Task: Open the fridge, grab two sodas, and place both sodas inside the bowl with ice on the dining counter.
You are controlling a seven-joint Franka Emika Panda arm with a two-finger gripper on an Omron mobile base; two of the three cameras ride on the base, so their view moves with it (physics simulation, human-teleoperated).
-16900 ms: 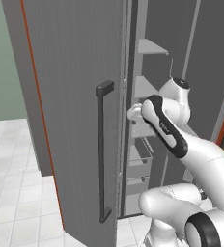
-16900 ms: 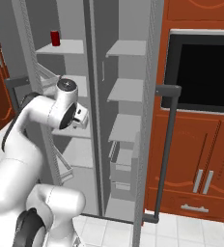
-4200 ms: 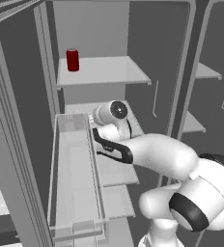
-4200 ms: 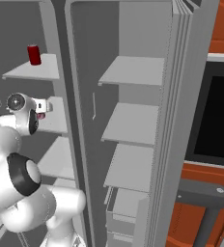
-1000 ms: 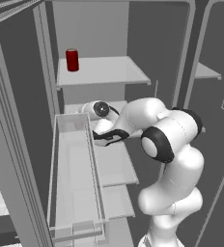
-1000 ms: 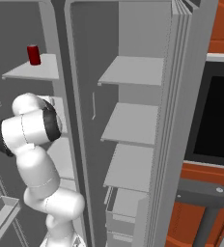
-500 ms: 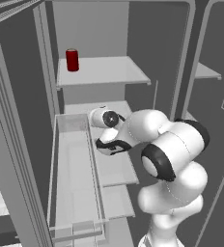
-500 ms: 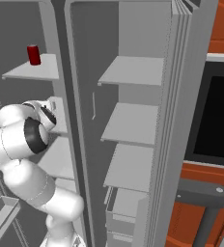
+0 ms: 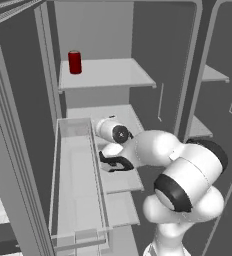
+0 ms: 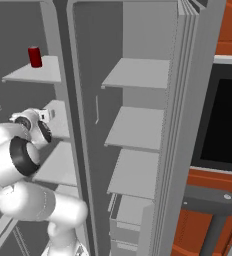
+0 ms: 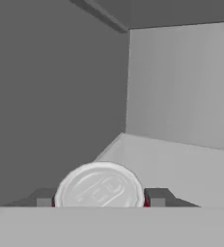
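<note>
The pincer [image 11: 100, 198] has its two fingers closed on a soda can [image 11: 100, 189], one on each side, ready to lift it from the middle shelf [image 9: 119, 181] of the open fridge [image 9: 153, 30]. The second can [image 9: 75, 62] stands on the shelf above.

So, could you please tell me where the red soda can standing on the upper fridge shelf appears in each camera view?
Left base view: the red soda can stands upper left, at the back left of the upper shelf.
Right base view: the same can sits far upper left, on that shelf.
Hand view: that shelf's can is not in it; the silver-topped can between the fingertips is another one.
Shared landmark: the upper shelf.
</note>
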